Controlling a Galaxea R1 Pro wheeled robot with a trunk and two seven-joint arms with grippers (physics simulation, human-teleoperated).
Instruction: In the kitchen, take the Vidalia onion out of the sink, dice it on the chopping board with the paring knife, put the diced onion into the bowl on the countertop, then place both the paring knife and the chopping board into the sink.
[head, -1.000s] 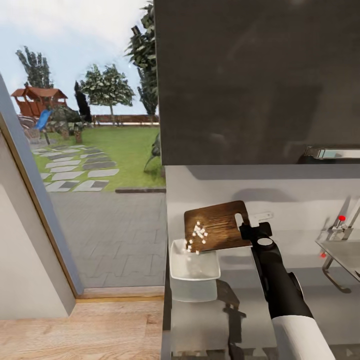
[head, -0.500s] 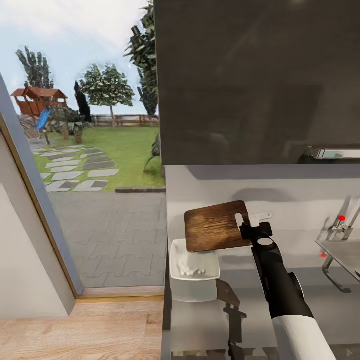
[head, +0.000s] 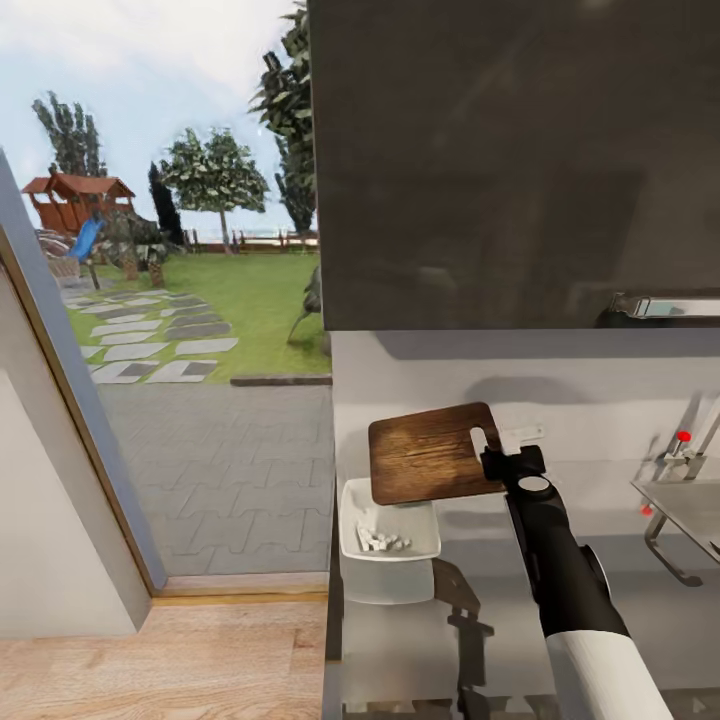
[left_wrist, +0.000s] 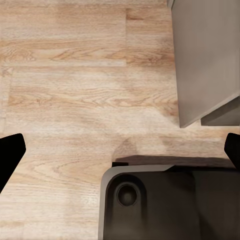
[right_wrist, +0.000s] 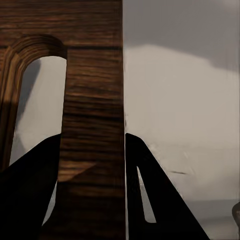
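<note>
**A:** Nearest the camera, what is there?

**B:** The right arm rises from the near edge of the countertop (head: 640, 590). At its tip the right gripper (head: 507, 452) is clamped on the handle end of the chopping board (head: 430, 452); the right wrist view shows the dark fingers (right_wrist: 150, 195) pressed to either side of the wood by the handle slot.

**A:** And the board itself?

**B:** Held up off the worktop, tipped so its far-left end hangs over the bowl (head: 352, 500). Its long axis runs left from the gripper, roughly along the back wall. The face looks bare.

**A:** The onion?

**B:** Pale diced onion (head: 383, 541) lies inside the bowl, which sits at the worktop's left edge, just below the board.

**A:** So the tipping step looks finished?

**B:** Judging by the bare board, yes. What remains is the sink (head: 690, 505), at the right, on the opposite side of the gripper from the board. The right arm, already holding the board, is the nearer; the swing would lead with the handle end.

**A:** The left gripper (left_wrist: 120, 155)?

**B:** Spread wide and empty, its tips far apart over wooden floor (left_wrist: 75, 90) in the left wrist view.

**A:** The knife?

**B:** I cannot place it.
</note>
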